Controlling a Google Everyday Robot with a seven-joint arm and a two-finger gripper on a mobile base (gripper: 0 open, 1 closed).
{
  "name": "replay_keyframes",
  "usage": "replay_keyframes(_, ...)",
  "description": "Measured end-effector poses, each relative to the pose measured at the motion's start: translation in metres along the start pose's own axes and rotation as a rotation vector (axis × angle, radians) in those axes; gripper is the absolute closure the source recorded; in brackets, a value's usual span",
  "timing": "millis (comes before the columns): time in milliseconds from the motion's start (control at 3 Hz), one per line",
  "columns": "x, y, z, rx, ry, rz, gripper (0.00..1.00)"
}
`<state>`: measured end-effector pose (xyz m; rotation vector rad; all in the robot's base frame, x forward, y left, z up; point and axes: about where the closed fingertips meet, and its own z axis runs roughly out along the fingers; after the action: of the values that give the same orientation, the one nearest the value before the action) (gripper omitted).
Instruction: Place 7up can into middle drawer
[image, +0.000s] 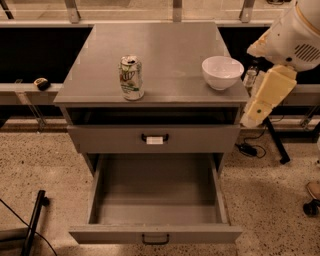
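The 7up can, white and green with a dented silver top, stands upright on the left part of the grey cabinet top. The middle drawer, wide and deep with a dark bar handle, is pulled open below and holds nothing. My arm's white links and cream gripper show, at the right of the cabinet beside the bowl's corner. My gripper is open, and nothing of mine touches the can.
A white bowl sits on the right part of the top. A shallower drawer with a white label is shut above the open one. A dark stand and cables lie on the speckled floor.
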<state>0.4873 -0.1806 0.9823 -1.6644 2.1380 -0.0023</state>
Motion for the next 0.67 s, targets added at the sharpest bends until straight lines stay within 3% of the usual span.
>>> replay_keyframes(333,-0.056,-0.026,0.031,-0.004,-0.069,-0.035,0.0)
replay_keyframes(667,-0.109,-0.051,0.069,-0.027,-0.14,-0.005,0.0)
